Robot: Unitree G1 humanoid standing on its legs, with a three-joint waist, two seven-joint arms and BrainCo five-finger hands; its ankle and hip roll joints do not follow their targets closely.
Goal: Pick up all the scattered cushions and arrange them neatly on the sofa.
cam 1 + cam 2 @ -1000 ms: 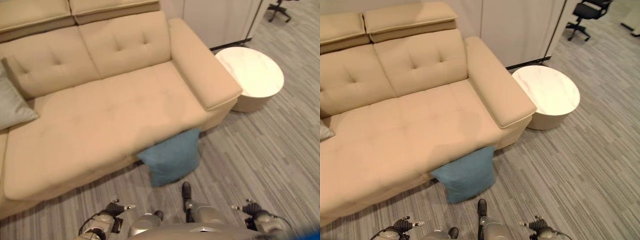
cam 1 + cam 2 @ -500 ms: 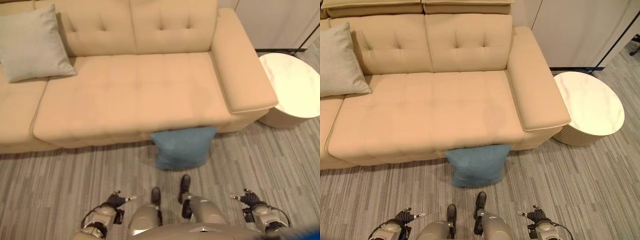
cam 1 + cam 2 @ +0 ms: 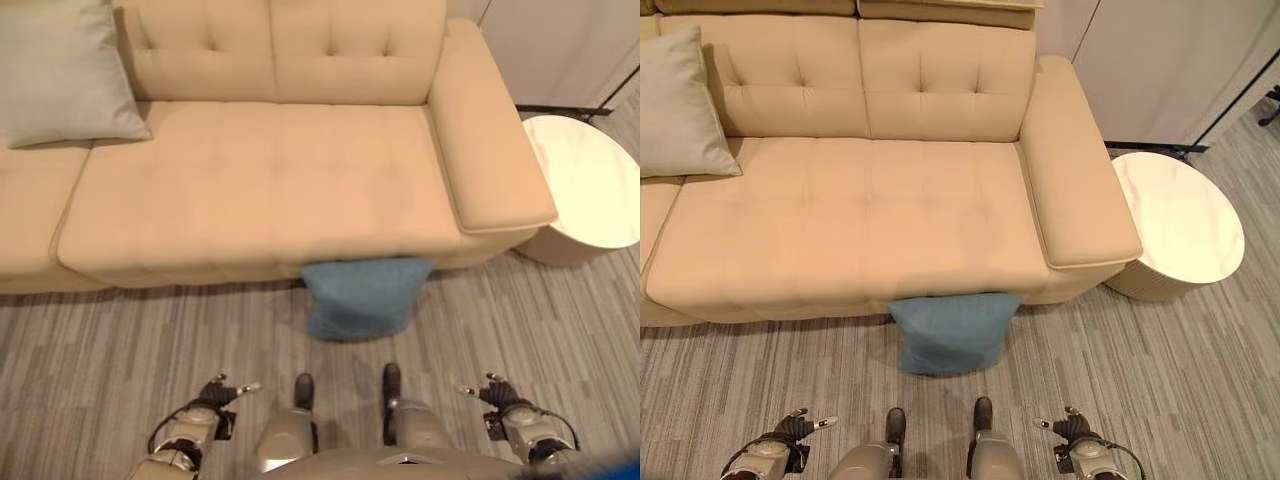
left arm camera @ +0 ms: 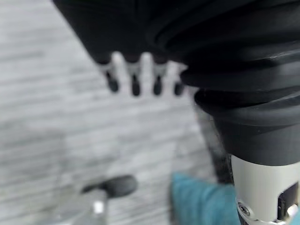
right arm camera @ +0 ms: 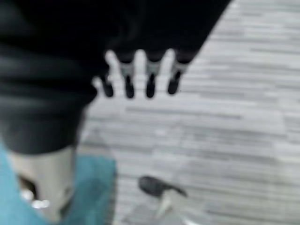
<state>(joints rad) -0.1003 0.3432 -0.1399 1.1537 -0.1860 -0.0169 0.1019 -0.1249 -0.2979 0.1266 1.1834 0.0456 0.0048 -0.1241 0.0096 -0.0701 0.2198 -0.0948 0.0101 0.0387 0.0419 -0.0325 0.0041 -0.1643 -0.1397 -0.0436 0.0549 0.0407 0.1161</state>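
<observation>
Leaning cushion: blue cushion [image 3: 360, 298] stands on the grey striped floor [image 3: 100, 360] in the lower middle of the left eye view, its upper edge touching the front of the sofa [image 3: 270, 180] just below the seat
Resting cushion: pale grey cushion [image 3: 62, 70] sits in the upper left of the frame, on the seat and propped against the tufted backrest
Sofa: beige, wide, spanning the upper half of the frame; its armrest [image 3: 485, 130] runs down the right side, and the seat between the grey cushion and the armrest is bare
Side table: round white table [image 3: 590, 195] at the right edge of the frame, just beside the armrest, standing on the floor
Left hand: left hand [image 3: 210, 398] shows at the bottom of the frame, left of centre, well below the blue cushion and apart from it; in the left wrist view its fingers [image 4: 133, 84] hang straight in a row with small gaps between them, holding nothing, above the floor
Right hand: right hand [image 3: 497, 398] shows at the bottom right of the frame, also apart from the blue cushion; in the right wrist view its fingers [image 5: 150, 84] hang straight and slightly parted, empty, with the floor past them
Blue in wrist views: a patch of blue [image 4: 201, 204] shows low in the left wrist view, another [image 5: 91, 185] low in the right wrist view
Wall: pale panels [image 3: 1160, 60] stand behind the table in the upper right of the right eye view
</observation>
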